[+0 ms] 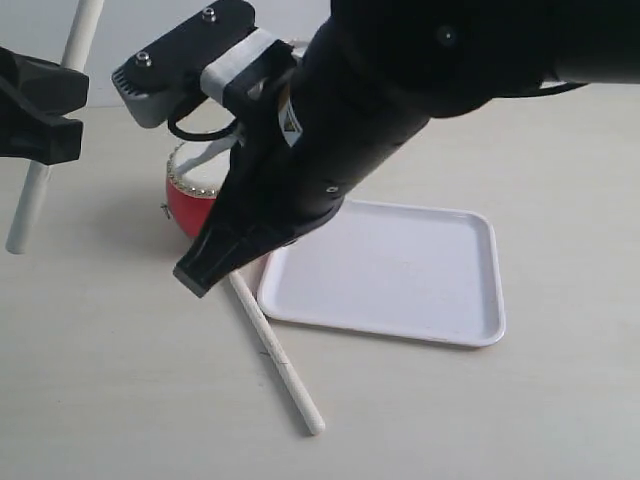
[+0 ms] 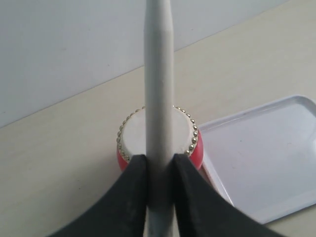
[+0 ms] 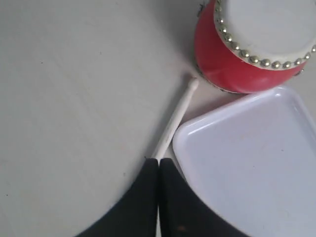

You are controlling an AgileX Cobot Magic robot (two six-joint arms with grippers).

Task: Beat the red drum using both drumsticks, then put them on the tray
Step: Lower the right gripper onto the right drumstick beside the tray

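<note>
Well, from the exterior view, the left gripper at the left edge is clamped on one drumstick, which stands nearly upright, leaning a little. The red drum sits on the table to the right of that stick, apart from it and mostly hidden behind the right arm. The right gripper points down at the near side of the drum, its tip well above one end of the second drumstick, which lies flat on the table beside the tray.

Through the left wrist view, the jaws pinch the stick on both sides, with the drum's cream skin straight beyond them and the tray next to the drum.

Through the right wrist view, the right gripper's fingers are pressed together with nothing seen between them. The loose stick runs from their tips to the drum's base, along the tray's corner.
</note>
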